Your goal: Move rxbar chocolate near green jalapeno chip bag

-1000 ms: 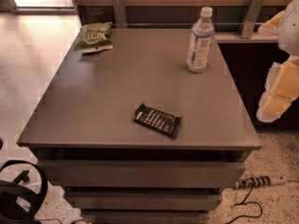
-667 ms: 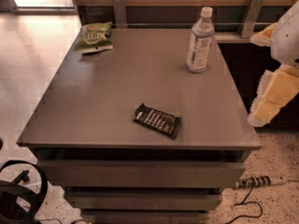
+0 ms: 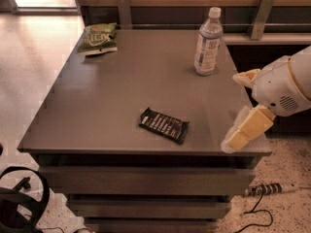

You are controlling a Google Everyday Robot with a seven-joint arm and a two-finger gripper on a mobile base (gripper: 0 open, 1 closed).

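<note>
In the camera view, the rxbar chocolate (image 3: 164,125) lay flat, lettering up, a little askew on the front half of the grey table (image 3: 121,81), slightly right of centre. It was well apart from everything else, which probably left it easy to reach from above. The green jalapeno chip bag (image 3: 97,38) rested at the far left corner, partly over the table's edge, well away from the bar. By my reading the whole carry across the table was not yet done. A clear water bottle (image 3: 208,42) stood upright with its cap on near the far right side. It sat off the straight line between bar and bag, so it looked unlikely to get in the way. The gripper (image 3: 232,110) hung at the table's right front edge, to the right of the bar and not touching it. Its pale fingers (image 3: 250,127) were spread apart with nothing between them, a stance that fitted an approach rather than a grasp. One finger pointed down toward the table edge and the other sat higher, toward the bottle. Counted: one bar, one chip bag, one bottle, one gripper with two fingers. There were also two metal brackets (image 3: 260,8) on the back rail and one cable (image 3: 267,188) on the speckled floor by the drawers.
</note>
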